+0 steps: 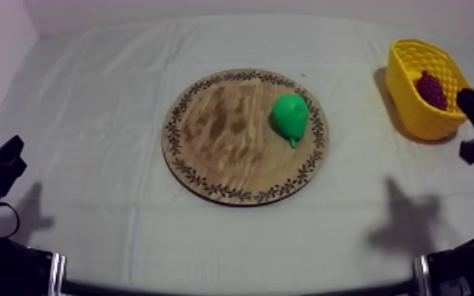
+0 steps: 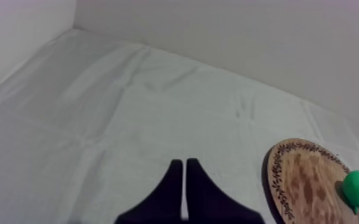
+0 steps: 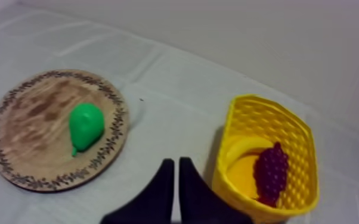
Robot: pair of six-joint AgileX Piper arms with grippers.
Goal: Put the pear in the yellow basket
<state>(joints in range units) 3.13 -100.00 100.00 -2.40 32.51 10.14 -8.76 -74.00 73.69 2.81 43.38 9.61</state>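
Top view: the pear (image 1: 290, 116) lies on the right half of the wooden board (image 1: 209, 138); the yellow basket (image 1: 409, 110), well to its right, contains grapes (image 1: 431, 89). Left wrist view: the left gripper (image 2: 185, 162) is closed to a narrow wedge, empty, over the cloth (image 2: 98, 119). Right wrist view: the right gripper (image 3: 173, 161) is likewise closed and empty, between board and basket.

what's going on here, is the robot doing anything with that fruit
Nothing is being handled right now. The pear lies on the board, untouched. The basket, on the right arm's side of the table, holds grapes. The left tool is shut on nothing, well away from the board. The right tool, also shut on nothing, sits near the basket.
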